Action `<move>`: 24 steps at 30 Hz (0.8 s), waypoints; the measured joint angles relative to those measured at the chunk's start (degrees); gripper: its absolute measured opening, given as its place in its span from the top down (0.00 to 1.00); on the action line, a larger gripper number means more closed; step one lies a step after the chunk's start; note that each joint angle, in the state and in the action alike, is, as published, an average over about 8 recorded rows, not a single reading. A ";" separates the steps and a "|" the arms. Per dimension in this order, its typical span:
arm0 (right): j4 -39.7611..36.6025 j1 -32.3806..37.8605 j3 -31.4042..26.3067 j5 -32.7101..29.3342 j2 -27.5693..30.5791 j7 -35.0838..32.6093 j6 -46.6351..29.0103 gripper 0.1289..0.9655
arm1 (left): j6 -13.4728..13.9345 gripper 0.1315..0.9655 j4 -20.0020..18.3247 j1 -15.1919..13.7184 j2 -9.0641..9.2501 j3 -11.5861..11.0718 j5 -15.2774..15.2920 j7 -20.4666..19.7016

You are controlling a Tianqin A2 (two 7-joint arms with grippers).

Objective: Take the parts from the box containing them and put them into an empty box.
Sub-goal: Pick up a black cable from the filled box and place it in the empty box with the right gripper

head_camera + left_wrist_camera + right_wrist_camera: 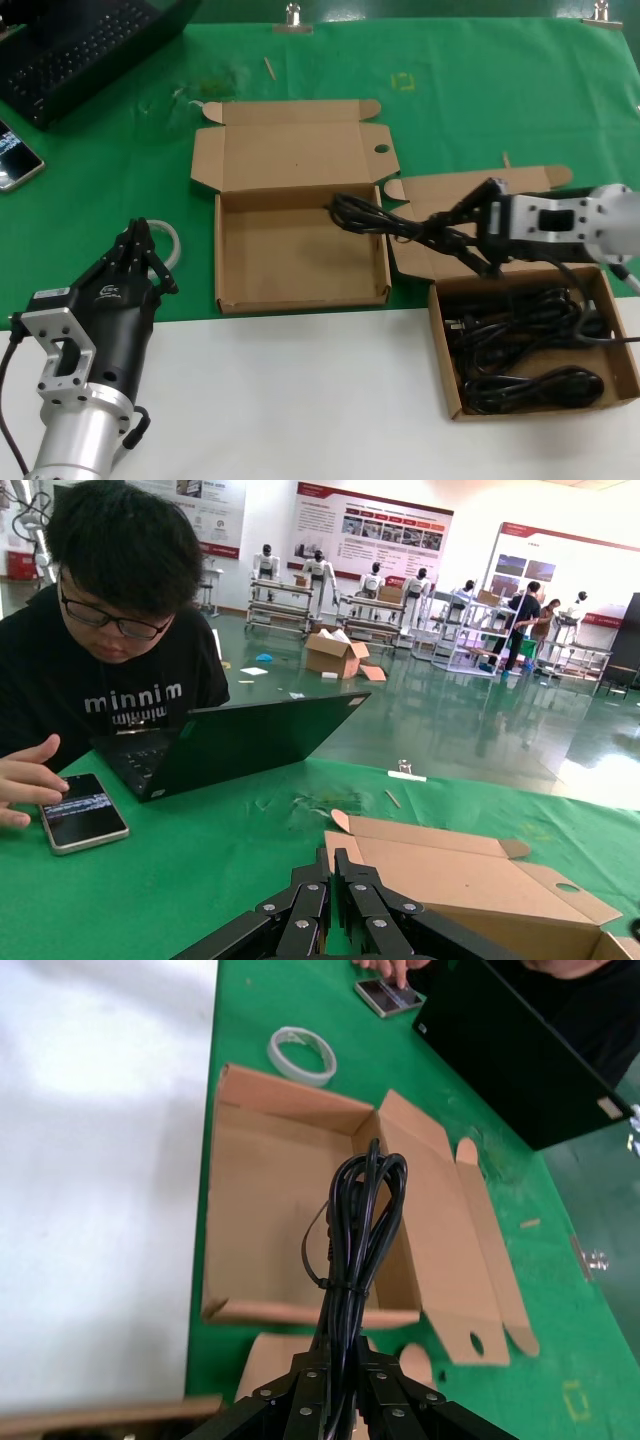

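At right of centre in the head view, the right gripper (468, 237) is clamped on a black cable bundle (375, 217) over the empty box (300, 260). More cables (525, 350) fill the lower-right box (443, 345). The left gripper (138, 243), lower left, is closed, holding nothing.

Right gripper (462, 238) is holding cable bundle (385, 220) over empty box (300, 262), apparently not touching; left gripper (138, 252) is idling near table (300, 400) edge.

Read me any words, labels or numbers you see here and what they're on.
"minnim": on the person's black T-shirt; the smaller line under it is unreadable.
Left hand body: a white logo, too small to read.
Wall posters: print too small.
Phone screen: blurred.
Boxes and cables: no text.
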 joint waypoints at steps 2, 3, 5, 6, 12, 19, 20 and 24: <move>-0.77 0.49 -0.47 -0.42 -1.19 -0.22 0.42 0.95 | 0.00 0.97 0.00 0.00 0.00 0.00 0.00 0.00; -1.22 0.75 -0.72 -0.65 -1.81 -0.36 0.66 0.95 | 0.00 0.97 0.00 0.00 0.00 0.00 0.00 0.00; -2.16 1.24 -1.17 -1.09 -3.01 -0.67 1.17 0.95 | 0.00 0.97 0.00 0.00 0.00 0.00 0.00 0.00; -2.66 1.48 -1.39 -1.31 -3.60 -0.85 1.44 0.95 | 0.00 0.97 0.00 0.00 0.00 0.00 0.00 0.00; -5.63 2.59 -2.42 -2.37 -6.89 -2.03 3.39 0.95 | 0.00 0.97 0.00 0.00 0.00 0.00 0.00 0.00; -8.28 3.21 -3.06 -2.93 -10.00 -3.39 5.73 0.95 | 0.00 0.97 0.00 0.00 0.00 0.00 0.00 0.00; -8.58 3.26 -3.14 -2.99 -10.37 -3.57 6.00 0.95 | 0.00 0.97 0.00 0.00 0.00 0.00 0.00 0.00; -9.66 3.45 -3.51 -3.24 -11.65 -4.34 6.96 0.95 | 0.00 0.97 0.00 0.00 0.00 0.00 0.00 0.00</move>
